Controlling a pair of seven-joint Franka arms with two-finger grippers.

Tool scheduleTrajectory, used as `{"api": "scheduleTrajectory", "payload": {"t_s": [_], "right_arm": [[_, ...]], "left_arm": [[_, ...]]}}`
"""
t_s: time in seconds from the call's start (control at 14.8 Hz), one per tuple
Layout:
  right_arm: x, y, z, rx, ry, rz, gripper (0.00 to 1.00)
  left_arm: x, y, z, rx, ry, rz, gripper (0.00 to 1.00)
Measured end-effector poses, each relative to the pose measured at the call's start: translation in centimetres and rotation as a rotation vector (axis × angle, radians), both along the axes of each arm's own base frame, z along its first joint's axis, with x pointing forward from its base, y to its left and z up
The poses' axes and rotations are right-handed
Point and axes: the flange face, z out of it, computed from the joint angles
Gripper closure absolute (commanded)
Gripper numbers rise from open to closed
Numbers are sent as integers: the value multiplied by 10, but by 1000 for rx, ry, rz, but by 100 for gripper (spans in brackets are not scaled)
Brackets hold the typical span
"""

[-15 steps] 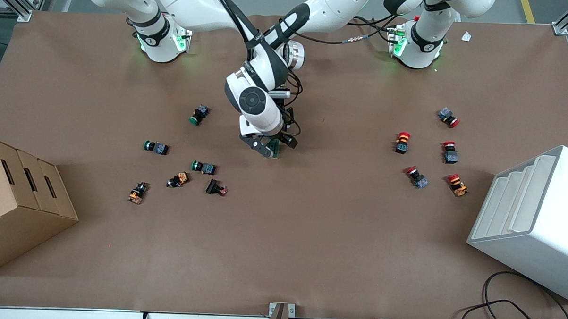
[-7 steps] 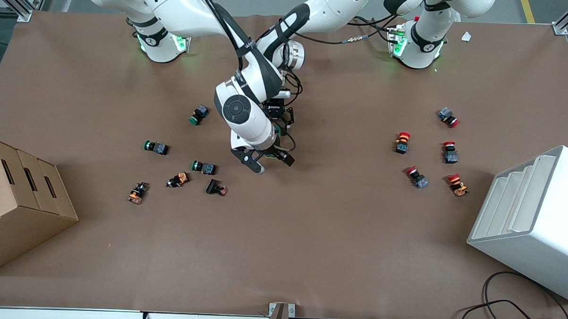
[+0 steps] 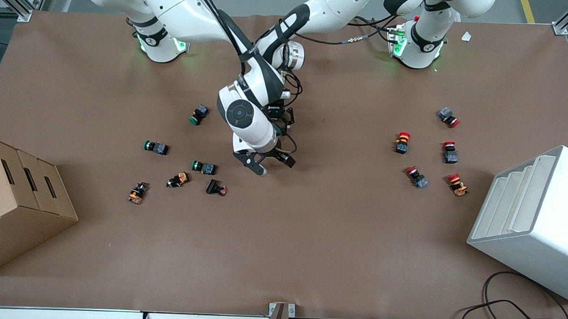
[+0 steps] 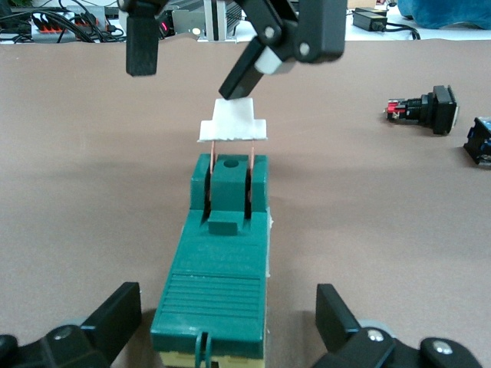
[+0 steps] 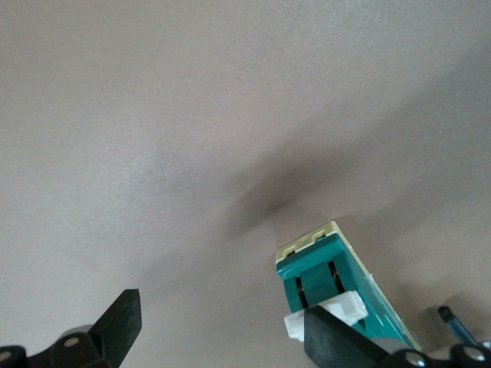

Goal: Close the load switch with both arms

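Observation:
The load switch is a dark-green block lying on the brown table, with its white lever raised on two copper blades. My left gripper is open, with a finger on each side of the block and a gap at both. My right gripper is open over the lever end, and one of its fingers touches the white lever. The right gripper also shows in the left wrist view. In the front view the right gripper is at mid-table. There the switch and the left gripper are partly hidden under the right arm's hand.
Green-capped and black push buttons lie toward the right arm's end, and red-capped ones toward the left arm's end. A cardboard box and a white rack stand at the table's two ends. A black button lies near the switch.
My right arm's hand has moved toward the front camera and slightly toward its own end of the table. The green switch that showed at its fingers is now mostly covered in the front view.

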Motion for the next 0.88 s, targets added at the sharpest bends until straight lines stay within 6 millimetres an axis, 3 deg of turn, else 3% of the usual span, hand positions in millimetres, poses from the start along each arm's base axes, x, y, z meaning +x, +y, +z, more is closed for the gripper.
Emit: {"api": "scheduleTrajectory", "payload": {"t_s": [0.61, 0.88], "right_arm": [[10, 1, -33, 1, -46, 29, 0], [13, 1, -32, 5, -57, 43, 0]], "left_arm": [[0, 0, 0, -1, 0, 1, 0], [1, 0, 0, -3, 1, 2, 0]]}}
